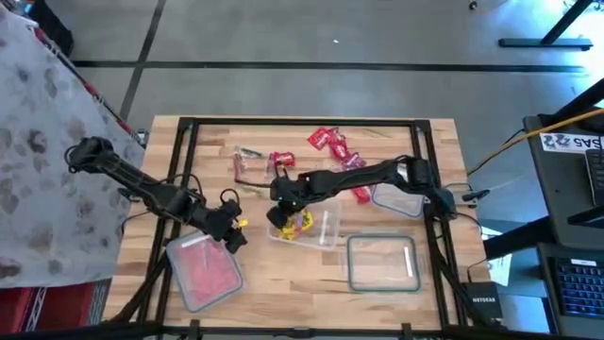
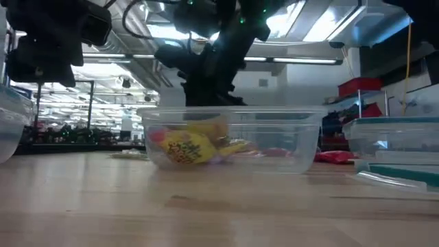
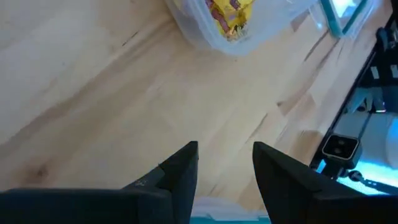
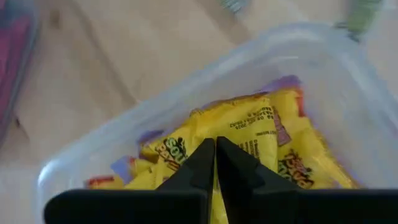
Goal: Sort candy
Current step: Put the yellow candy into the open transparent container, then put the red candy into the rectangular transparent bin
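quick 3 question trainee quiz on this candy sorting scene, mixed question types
1. True or false: the right pincer is over the container of yellow candy.
2. The container near the left pincer holds candy of which colour? A red/pink B yellow C purple
3. Fill in: the left pincer's fingers are ___.

Key: 1 true; 2 A; 3 open
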Tool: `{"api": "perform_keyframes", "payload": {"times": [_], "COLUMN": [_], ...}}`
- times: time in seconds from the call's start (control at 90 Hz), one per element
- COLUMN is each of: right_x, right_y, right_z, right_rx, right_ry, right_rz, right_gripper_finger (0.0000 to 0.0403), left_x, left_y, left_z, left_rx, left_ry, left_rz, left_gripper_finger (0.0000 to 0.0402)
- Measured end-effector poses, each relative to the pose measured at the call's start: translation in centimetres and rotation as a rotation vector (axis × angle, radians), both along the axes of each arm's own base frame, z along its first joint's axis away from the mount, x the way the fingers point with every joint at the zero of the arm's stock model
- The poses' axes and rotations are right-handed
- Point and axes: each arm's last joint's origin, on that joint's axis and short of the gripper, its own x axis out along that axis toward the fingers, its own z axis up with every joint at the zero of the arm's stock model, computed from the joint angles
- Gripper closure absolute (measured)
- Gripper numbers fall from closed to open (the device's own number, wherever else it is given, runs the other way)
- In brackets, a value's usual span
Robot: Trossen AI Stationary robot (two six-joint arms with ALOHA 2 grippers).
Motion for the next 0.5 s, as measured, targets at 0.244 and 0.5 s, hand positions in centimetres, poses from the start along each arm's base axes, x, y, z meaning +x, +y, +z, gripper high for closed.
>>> {"api": "perform_keyframes", "payload": {"times": [0.244,0.5], "right_x": [0.1,-2.5], "right_y": [-0.1,-0.4], "right_z": [5.1,12.0], "right_rx": [-0.121,-0.358], "right_ry": [-0.083,-0.042], "right_rz": [0.054,0.005], "right_gripper_finger": [0.0398,0.0398], "left_x": [-0.1,-0.1], "left_y": [0.0,0.0], "left_z": [-0.1,-0.1], "left_rx": [-0.005,0.013], "left_ry": [0.013,0.014], "left_rz": [-0.011,-0.022], "left_gripper_finger": [0.0265,0.0265]}}
